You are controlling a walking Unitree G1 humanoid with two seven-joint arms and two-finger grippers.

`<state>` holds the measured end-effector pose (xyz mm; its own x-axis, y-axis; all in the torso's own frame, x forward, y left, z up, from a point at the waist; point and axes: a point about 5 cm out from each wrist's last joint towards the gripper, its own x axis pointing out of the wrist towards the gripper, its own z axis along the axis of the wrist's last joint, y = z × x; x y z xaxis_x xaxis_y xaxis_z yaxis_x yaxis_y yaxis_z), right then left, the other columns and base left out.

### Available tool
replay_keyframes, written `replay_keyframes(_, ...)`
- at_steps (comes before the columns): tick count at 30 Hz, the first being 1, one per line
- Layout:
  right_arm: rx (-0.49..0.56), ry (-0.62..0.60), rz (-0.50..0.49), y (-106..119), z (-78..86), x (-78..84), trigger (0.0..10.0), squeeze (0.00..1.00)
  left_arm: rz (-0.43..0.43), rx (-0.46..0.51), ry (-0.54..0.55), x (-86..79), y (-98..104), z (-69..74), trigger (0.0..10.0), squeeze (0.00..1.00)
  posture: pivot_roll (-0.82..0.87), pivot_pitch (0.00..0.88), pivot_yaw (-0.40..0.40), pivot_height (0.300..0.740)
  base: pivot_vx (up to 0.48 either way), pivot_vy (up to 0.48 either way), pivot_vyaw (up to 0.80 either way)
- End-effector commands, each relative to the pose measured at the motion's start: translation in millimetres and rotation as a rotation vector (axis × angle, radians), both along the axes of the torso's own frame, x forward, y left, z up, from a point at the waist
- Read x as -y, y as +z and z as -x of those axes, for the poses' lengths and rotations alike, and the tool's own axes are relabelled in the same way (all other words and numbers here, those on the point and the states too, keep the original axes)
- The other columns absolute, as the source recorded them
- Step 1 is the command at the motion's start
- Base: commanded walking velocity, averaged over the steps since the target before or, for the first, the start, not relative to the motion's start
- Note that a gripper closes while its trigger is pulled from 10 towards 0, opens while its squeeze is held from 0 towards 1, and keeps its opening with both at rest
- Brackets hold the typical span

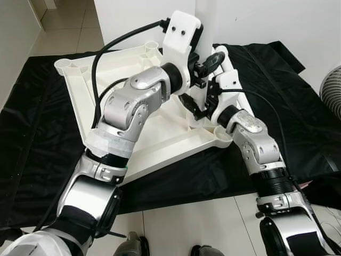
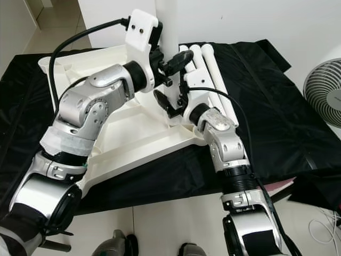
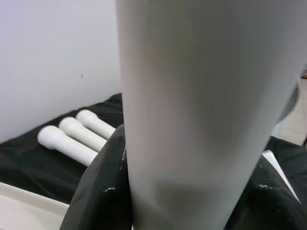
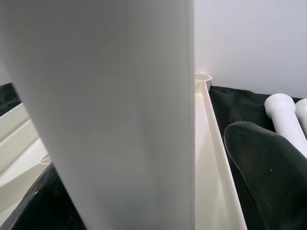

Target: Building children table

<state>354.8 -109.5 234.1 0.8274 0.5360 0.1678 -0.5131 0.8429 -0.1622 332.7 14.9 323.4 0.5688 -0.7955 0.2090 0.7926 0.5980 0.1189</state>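
Your white tabletop lies upside down on a black cloth spread on a table. An upright white leg stands at the tabletop's near right corner, and both end effectors are clenched on it: the left end effector grips it higher up, the right end effector lower, near the socket. Three spare legs lie side by side on the cloth just behind the right arm, touching one another. A fan stands to your right, off the cloth. The left arm's black cable loops over the tabletop.
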Motion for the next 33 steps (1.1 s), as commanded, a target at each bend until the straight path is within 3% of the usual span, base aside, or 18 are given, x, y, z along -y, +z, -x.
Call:
replay_keyframes(1,-0.022,-0.092,0.011,-7,-3.0,-1.1,10.0,0.00,0.026,0.046,0.107,-3.2,12,-3.4,10.0,0.00,-0.08,0.067,0.053,0.740,0.000,0.000,0.00)
replay_keyframes(13,-0.013,-0.370,0.002,-15,-4.8,-23.9,10.0,0.00,0.050,0.085,0.164,6.5,20,-0.3,10.0,0.00,-0.08,0.057,0.060,0.740,0.000,0.000,0.00)
replay_keyframes(22,0.118,-0.356,-0.016,1,1.7,-40.4,10.0,0.00,0.053,0.081,0.141,19.3,20,2.7,10.0,0.00,-0.08,0.054,0.064,0.740,0.000,0.000,0.00)
replay_keyframes(27,0.162,-0.352,-0.057,8,5.1,-41.9,10.0,0.00,0.054,0.076,0.137,21.7,20,3.9,10.0,0.00,-0.08,0.054,0.065,0.740,0.000,0.000,0.00)
replay_keyframes(28,0.160,-0.351,-0.063,8,5.5,-42.1,9.5,0.00,0.053,0.075,0.137,21.8,19,4.0,10.0,0.00,-0.08,0.054,0.066,0.740,0.000,0.000,0.00)
replay_keyframes(30,0.160,-0.351,-0.063,8,5.5,-42.1,9.5,0.00,0.053,0.075,0.137,21.8,19,4.0,10.0,0.00,-0.08,0.054,0.066,0.740,0.000,0.000,0.00)
replay_keyframes(31,0.161,-0.355,-0.064,8,5.7,-41.8,6.4,0.00,0.053,0.075,0.138,21.9,19,4.0,10.0,0.00,-0.08,0.054,0.066,0.740,0.000,0.000,0.00)
replay_keyframes(32,0.161,-0.364,-0.066,8,5.6,-40.8,4.3,0.00,0.052,0.073,0.138,22.3,19,3.8,10.0,0.00,-0.08,0.054,0.069,0.740,0.000,0.000,0.00)
replay_keyframes(33,0.162,-0.371,-0.068,8,5.6,-40.0,4.3,0.00,0.052,0.072,0.138,22.5,19,3.8,10.0,0.00,-0.08,0.054,0.069,0.740,0.000,0.000,0.00)
